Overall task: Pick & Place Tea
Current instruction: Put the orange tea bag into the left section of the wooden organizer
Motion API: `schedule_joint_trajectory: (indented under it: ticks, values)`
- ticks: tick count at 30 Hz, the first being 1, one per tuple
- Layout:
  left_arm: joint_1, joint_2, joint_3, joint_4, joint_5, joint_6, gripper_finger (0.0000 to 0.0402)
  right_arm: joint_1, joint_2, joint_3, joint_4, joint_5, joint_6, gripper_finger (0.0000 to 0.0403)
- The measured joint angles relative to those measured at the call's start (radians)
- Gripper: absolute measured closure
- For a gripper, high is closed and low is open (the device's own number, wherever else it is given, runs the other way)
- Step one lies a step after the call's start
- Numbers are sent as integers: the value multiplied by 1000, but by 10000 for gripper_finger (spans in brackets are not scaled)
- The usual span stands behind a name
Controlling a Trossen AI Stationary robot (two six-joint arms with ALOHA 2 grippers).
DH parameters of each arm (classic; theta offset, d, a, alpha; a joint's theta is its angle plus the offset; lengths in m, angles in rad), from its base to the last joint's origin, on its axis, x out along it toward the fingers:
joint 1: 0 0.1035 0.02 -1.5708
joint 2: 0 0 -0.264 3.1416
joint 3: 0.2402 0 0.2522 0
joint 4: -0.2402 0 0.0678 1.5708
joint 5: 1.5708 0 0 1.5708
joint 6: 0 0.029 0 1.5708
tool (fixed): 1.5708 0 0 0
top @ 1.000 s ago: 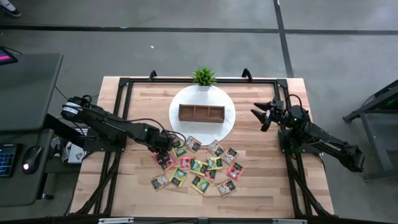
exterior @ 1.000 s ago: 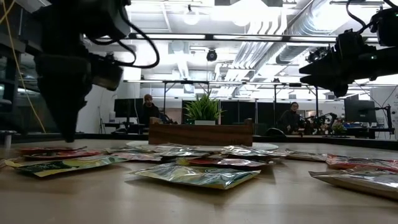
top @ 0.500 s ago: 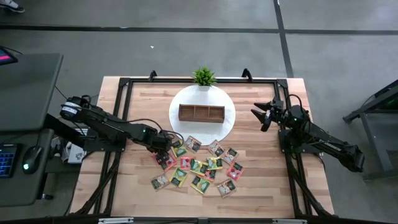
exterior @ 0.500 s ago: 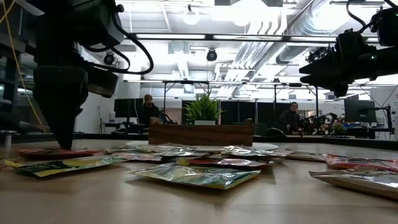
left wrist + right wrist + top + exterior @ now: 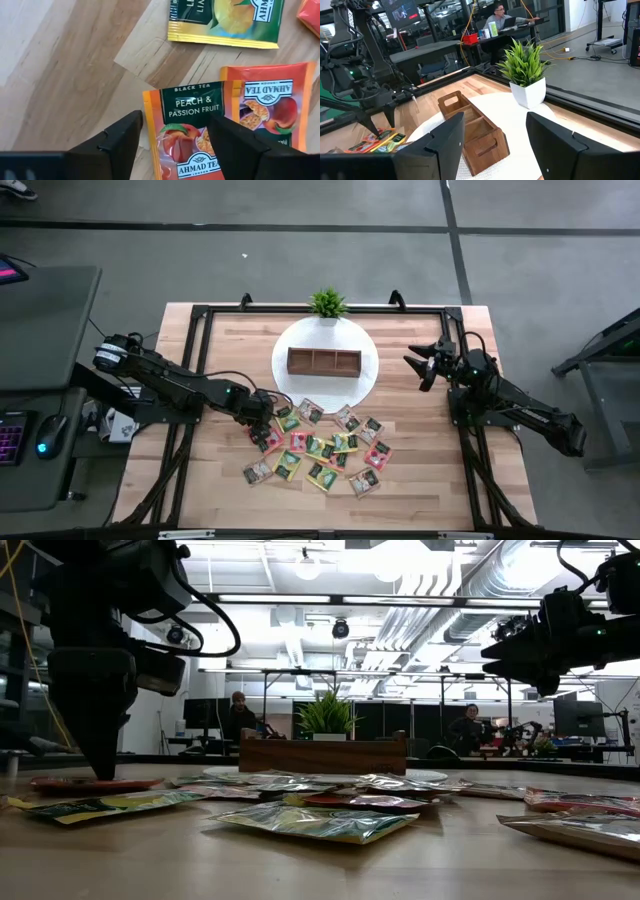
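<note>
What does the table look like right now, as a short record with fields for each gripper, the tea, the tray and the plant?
left gripper: open, fingers either side of a peach and passion fruit sachet
right gripper: open, raised beside the white mat
tea sachets: scattered flat on the table
wooden tray: on the mat, three compartments, all empty
potted plant: behind the tray

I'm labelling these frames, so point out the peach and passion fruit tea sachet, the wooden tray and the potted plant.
peach and passion fruit sachet point(image 5: 192, 130), left wrist view, on its printed label.
wooden tray point(image 5: 323, 362), high view, on its middle compartment.
potted plant point(image 5: 524, 62), right wrist view, on its green leaves.
</note>
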Motion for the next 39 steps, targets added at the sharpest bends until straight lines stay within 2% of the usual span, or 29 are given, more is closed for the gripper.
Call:
schedule_joint_trajectory:
  ticks: [7,14,19,25,34,39]
  values:
    - [-1,2,-4,-10,-50,-4,240,0,0,0,0,0,0,194]
    - [0,41,1,-20,-44,1,292,0,0,0,0,0,0,194]
    - [-1,41,1,-24,-76,-16,326,0,0,0,0,0,0,194]
    - [-1,41,1,-8,-75,5,393,0,0,0,0,0,0,194]
    - [-1,24,10,-19,-99,-2,400,0,0,0,0,-1,0,194]
    - [0,-27,6,-39,-167,-47,401,0,0,0,0,-1,0,194]
